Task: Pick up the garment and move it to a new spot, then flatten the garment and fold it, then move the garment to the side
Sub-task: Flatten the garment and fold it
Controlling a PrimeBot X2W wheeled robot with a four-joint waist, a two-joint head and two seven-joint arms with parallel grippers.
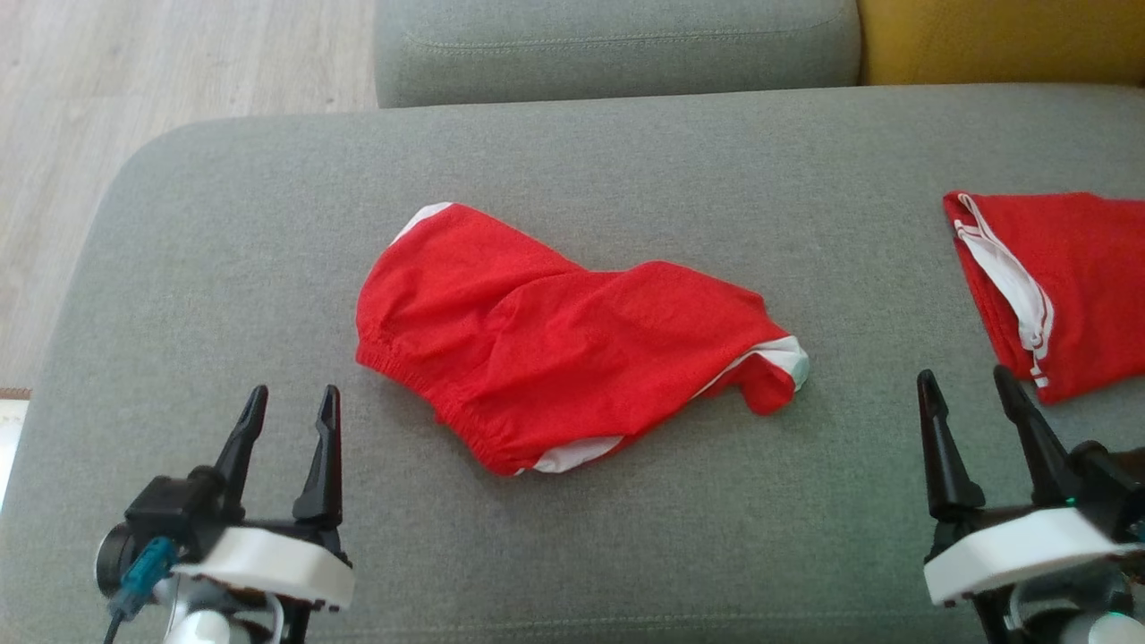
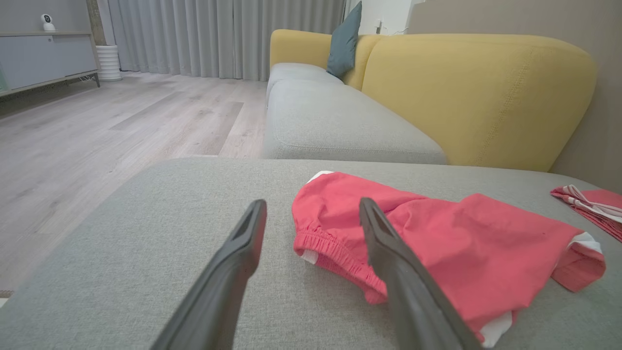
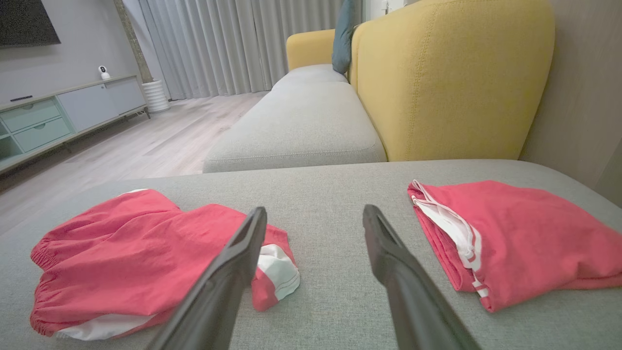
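Note:
The garment point(image 1: 564, 335) is a pair of red shorts with white trim, lying crumpled in the middle of the grey sofa seat point(image 1: 224, 250). It also lies in the left wrist view point(image 2: 437, 238) and the right wrist view point(image 3: 131, 257). My left gripper point(image 1: 291, 407) stands open at the lower left, short of the garment's elastic waistband point(image 2: 335, 255), holding nothing. My right gripper point(image 1: 966, 394) is open at the lower right, between the garment's white-edged leg hem point(image 3: 277, 272) and a folded red piece, with empty jaws.
A second red garment with white stripes point(image 1: 1055, 277) lies folded at the seat's right edge, close to my right gripper. A yellow backrest point(image 3: 452, 78) rises behind it. Another grey seat cushion point(image 1: 617, 45) adjoins the far side. Wooden floor point(image 1: 134, 80) lies beyond the seat's left edge.

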